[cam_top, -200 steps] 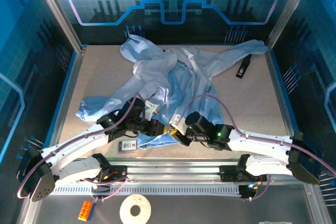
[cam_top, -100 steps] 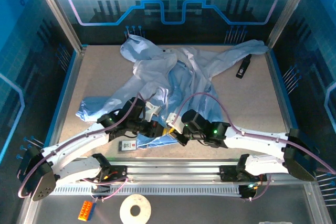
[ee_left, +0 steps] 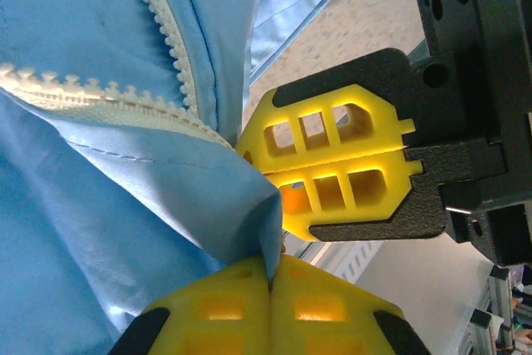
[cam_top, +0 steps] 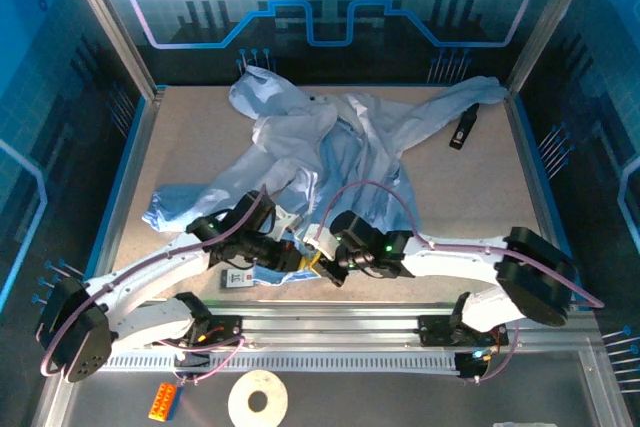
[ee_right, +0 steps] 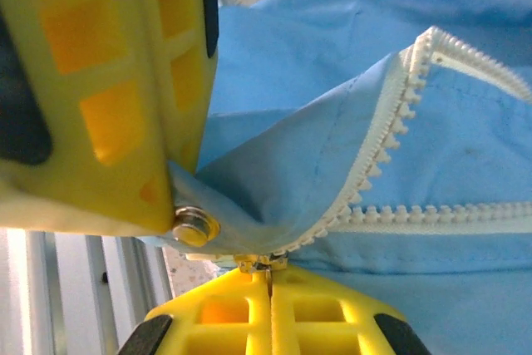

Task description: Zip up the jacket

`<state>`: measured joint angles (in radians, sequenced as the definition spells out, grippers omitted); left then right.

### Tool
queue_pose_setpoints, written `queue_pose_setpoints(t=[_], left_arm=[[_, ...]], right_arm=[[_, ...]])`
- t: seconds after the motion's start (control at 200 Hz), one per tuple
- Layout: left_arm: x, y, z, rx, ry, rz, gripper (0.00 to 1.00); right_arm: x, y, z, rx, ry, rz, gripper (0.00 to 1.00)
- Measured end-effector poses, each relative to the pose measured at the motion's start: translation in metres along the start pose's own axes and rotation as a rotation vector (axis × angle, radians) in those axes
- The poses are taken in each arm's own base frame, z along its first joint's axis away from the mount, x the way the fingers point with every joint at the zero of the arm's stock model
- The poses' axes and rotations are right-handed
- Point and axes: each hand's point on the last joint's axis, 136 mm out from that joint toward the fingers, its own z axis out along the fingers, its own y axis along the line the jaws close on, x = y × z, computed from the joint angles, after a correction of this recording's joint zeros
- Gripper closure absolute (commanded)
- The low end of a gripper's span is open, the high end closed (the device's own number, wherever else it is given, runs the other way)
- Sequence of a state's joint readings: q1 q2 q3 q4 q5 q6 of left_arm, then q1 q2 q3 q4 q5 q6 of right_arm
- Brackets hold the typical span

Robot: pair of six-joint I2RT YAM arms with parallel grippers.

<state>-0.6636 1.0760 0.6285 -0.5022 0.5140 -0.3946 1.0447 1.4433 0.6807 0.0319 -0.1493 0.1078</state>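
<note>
Jacket [cam_top: 350, 162], one: light blue, thin and crinkled, lying open across the tan table [cam_top: 200, 147]. Its sleeves are flung out to the far right and the near left, and its bottom hem reaches the near edge between the two arms.

Zipper teeth [ee_right: 384, 154], two whitish rows as I count them in the right wrist view. One curves down, the other runs level, and they are unjoined but converge at the hem corner.

Grippers, two, tip to tip at that hem.
- Left gripper [ee_left: 270, 270]: yellow fingers pressed together with no gap I can see, pinching a fold of blue fabric just below a zipper row.
- Right gripper [ee_right: 268, 276]: fingers likewise closed flat, clamped on the jacket where the two tooth rows meet. A small bit of metal shows at the tips.

Metal snap [ee_right: 193, 224], one, on the fabric against the left gripper's finger.

Loose items on the table:
- One small black object [cam_top: 462, 130] off the right sleeve.
- One white tag [cam_top: 237, 279] beside the left arm.

Items below the rail:
- One orange brick [cam_top: 163, 402].
- One white tape roll [cam_top: 258, 399].
</note>
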Motion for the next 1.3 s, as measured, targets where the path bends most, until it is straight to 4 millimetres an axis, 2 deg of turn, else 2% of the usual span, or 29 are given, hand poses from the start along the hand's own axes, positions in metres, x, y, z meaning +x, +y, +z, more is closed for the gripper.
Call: queue_pose_setpoints(t=[0.225,0.36,0.495,0.555,0.62,0.785,0.941,1.101,1.176,1.301], left_arm=[[0.013,0.018,0.013,-0.048,0.069,-0.097,1.0],[0.017,0.028,0.021,-0.084,0.127,-0.145,1.0],[0.012,0.029,0.021,-0.108,0.131,-0.145,1.0],[0.009,0.028,0.019,-0.12,0.124,-0.131,0.88],[0.006,0.028,0.016,-0.132,0.117,-0.112,0.69],[0.0,0.029,0.002,-0.166,0.067,-0.091,0.53],[-0.016,0.023,-0.023,-0.184,-0.077,-0.049,0.5],[-0.035,-0.001,-0.056,-0.113,-0.343,0.011,0.51],[-0.03,-0.006,-0.054,-0.095,-0.396,0.042,0.49],[-0.015,-0.005,-0.035,-0.129,-0.384,0.1,0.45]], right_arm=[[0.011,0.005,0.023,-0.064,0.037,0.047,1.0],[0.018,0.0,0.027,-0.062,0.06,0.076,1.0],[0.017,-0.004,0.026,-0.064,0.056,0.103,1.0],[0.015,-0.006,0.025,-0.069,0.047,0.11,1.0],[0.013,-0.009,0.025,-0.067,0.04,0.114,1.0],[0.012,-0.014,0.023,-0.066,0.033,0.128,1.0],[0.009,-0.013,0.023,-0.078,0.03,0.129,1.0],[0.003,-0.01,0.02,-0.109,0.023,0.134,1.0],[0.0,-0.009,0.019,-0.128,0.023,0.14,1.0],[-0.002,-0.005,0.012,-0.158,0.025,0.151,1.0]])
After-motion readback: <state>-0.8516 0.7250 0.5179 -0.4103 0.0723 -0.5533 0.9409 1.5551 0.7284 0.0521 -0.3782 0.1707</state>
